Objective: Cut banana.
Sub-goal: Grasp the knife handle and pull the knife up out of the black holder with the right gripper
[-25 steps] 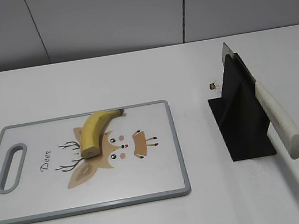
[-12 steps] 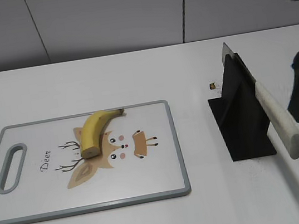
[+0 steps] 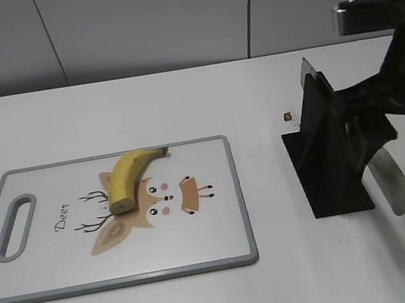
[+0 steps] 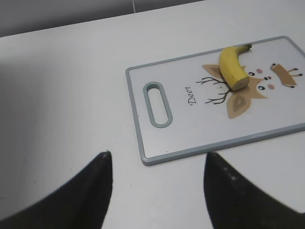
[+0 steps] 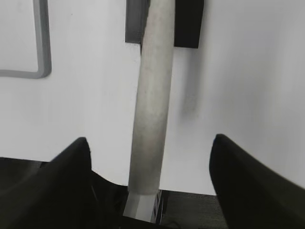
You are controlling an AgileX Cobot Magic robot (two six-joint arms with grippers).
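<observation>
The banana (image 3: pixel 127 179) is a short curved yellow piece lying on the deer-print cutting board (image 3: pixel 200 236), cut end toward me. It also shows in the left wrist view (image 4: pixel 232 67). A knife rests in a black stand (image 3: pixel 325 156), its pale handle (image 3: pixel 392 185) sticking out toward the front. My right gripper (image 3: pixel 371 130) hangs over that handle. In the right wrist view the handle (image 5: pixel 152 95) runs between the wide-open fingers of the right gripper (image 5: pixel 151 139), touching neither. My left gripper (image 4: pixel 158 154) is open and empty above bare table, off the board's handle-slot end (image 4: pixel 157 105).
A small brown speck (image 3: pixel 287 117) lies on the white table just left of the stand. The board's corner (image 5: pixel 40 71) shows left of the knife in the right wrist view. A grey wall runs behind the table.
My right arm has come in from the right edge and moved left over the knife handle, now covering most of it. The banana, board and knife have not moved.
</observation>
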